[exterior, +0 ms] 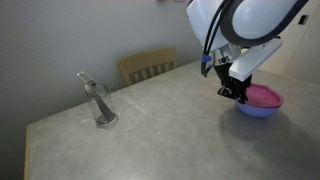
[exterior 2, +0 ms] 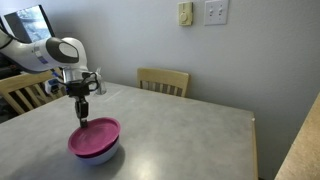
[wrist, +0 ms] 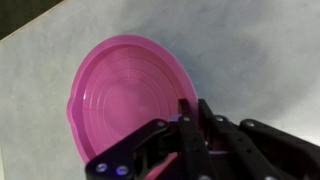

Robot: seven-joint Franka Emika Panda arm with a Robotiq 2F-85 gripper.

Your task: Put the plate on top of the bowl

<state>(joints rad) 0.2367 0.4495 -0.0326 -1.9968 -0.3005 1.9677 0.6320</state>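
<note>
Wrist view: gripper (wrist: 190, 108) at lower right of frame, jaws drawn nearly together and pinching the rim of the plate (wrist: 120, 95). The pink plate fills the centre-left and sits tilted.

In both exterior views the plate (exterior: 265, 96) (exterior 2: 95, 138) sits on top of the bowl (exterior: 258, 110) (exterior 2: 100, 155), whose blue wall shows beneath it. The gripper (exterior: 238, 93) (exterior 2: 82, 118) points down onto the plate's edge.

The bowl stands on the grey table (exterior 2: 190, 130). A clear glass with utensils (exterior: 100, 105) stands well apart at left of frame. A wooden chair (exterior 2: 163, 80) is behind the table's far edge.
</note>
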